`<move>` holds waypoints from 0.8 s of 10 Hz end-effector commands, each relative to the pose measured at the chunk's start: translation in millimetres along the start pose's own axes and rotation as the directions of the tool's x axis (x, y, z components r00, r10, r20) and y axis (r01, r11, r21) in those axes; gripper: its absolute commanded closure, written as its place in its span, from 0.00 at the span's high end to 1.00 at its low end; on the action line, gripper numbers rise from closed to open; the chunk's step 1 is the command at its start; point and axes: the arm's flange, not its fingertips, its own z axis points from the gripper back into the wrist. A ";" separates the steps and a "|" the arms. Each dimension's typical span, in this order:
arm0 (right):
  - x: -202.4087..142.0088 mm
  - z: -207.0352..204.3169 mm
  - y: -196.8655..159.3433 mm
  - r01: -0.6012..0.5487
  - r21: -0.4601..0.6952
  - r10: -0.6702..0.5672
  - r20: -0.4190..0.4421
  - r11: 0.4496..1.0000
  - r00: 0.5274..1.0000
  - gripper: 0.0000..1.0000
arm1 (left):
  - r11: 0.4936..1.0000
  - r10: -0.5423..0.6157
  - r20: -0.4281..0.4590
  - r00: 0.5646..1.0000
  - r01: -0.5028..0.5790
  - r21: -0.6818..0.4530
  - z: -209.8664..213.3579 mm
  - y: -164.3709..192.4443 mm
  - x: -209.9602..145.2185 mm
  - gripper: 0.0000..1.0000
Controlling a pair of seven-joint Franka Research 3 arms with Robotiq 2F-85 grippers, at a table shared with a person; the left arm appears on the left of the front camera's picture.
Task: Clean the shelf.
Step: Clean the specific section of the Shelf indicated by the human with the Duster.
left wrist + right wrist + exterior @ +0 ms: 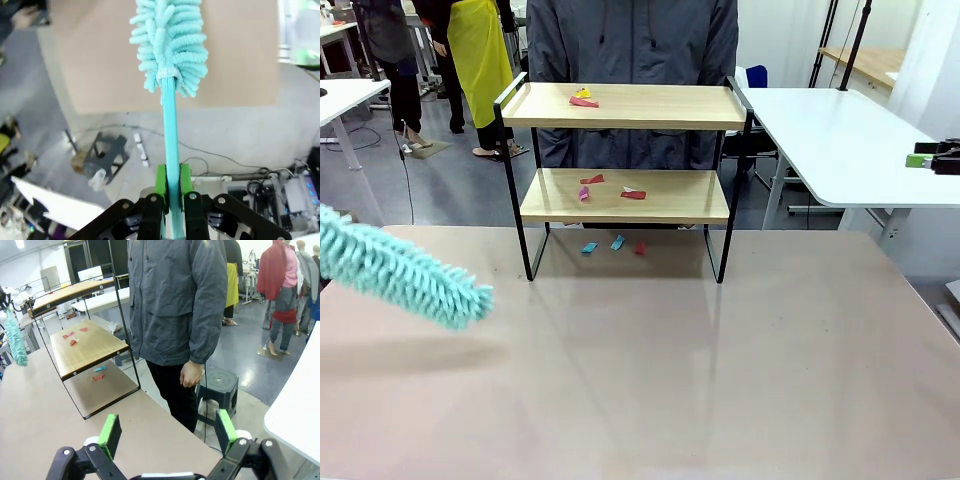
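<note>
The left gripper pinches a teal duster by its handle, left of the shelf. The right gripper stands spread above the worktop.

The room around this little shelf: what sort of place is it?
Most likely a robotics lab or test workshop, not a home: several white tables, black stands behind them, and electronics boxes with cables on the floor.

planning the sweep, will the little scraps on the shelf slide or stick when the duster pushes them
Probably slide: the scraps look thin and small on the smooth wooden shelf. Light enough, likely, to catch in the fluffy duster.
</note>
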 end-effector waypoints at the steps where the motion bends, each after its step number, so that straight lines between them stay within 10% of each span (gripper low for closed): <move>1: 2.1 -1.1 0.3 -0.006 -0.002 0.006 -0.004 1.000 1.000 1.00 | 0.992 -0.111 0.052 0.992 0.113 -0.051 12.1 -19.5 12.9 0.13; 8: 2.1 -1.1 0.3 -0.006 -0.002 0.006 -0.004 1.000 1.000 1.00 | 0.996 -0.078 0.040 0.996 0.080 -0.049 6.1 -18.9 19.2 0.13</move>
